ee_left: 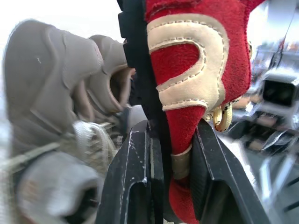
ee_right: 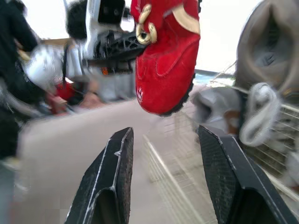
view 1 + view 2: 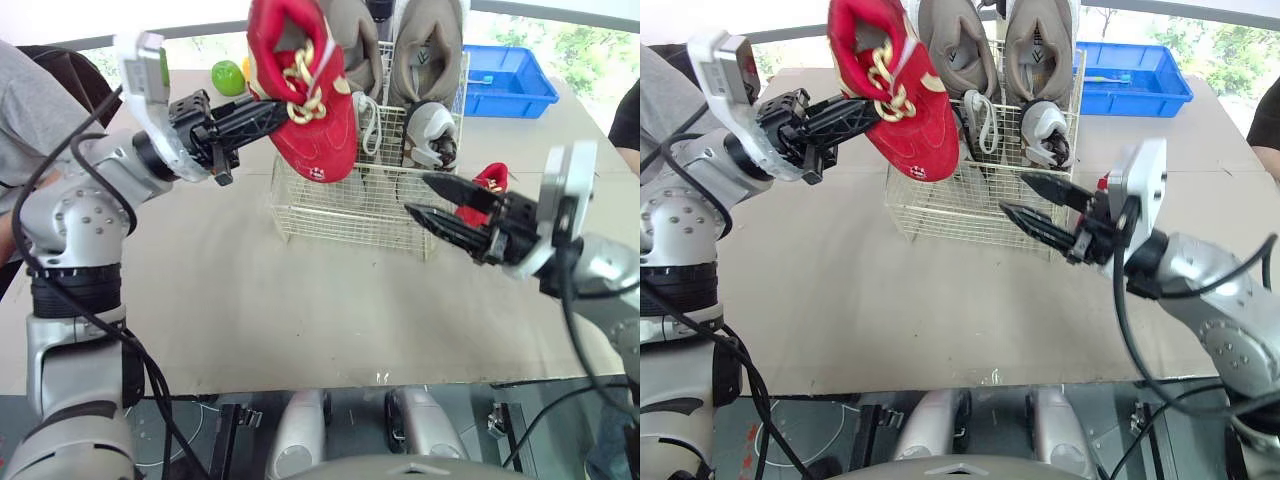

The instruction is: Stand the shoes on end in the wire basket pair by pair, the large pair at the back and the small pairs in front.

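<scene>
Left wrist view: what is caught between those two fingers?

— The middle of a red shoe [image 1: 196, 70]. The left gripper [image 3: 268, 110] is clamped tight on it, one black finger on the sole and the other on the lace side. The shoe hangs toe down, clear of the table [image 3: 200, 290], over the front left corner of the wire basket [image 3: 340, 215], with its laces toward the robot.

And inside the basket?

— The large tan pair [image 3: 425, 50] stands on end along the basket's back wall, openings facing the basket's front. The small grey pair [image 3: 432, 130] stands just in front of it, across the basket's middle and right. The grey shoe with the white laces sits just behind the hanging red one.

Where is the other arm?

— The right gripper [image 3: 417, 195] hovers just off the basket's front right corner. Its fingers are partly open with nothing between them, and the tips reach across the basket's front wall. Behind that gripper, the second red shoe [image 3: 488, 183] lies on the table just beside the basket's right side, partly hidden by the fingers.

Anything else around?

— A blue bin [image 3: 510, 85] sits behind the basket to its right, and a green round thing [image 3: 228, 77] behind it to its left. A person's grey sleeve [image 3: 25, 100] is well off to the basket's left, and another person's dark sleeve [image 3: 628, 120] is well off to its right.
</scene>
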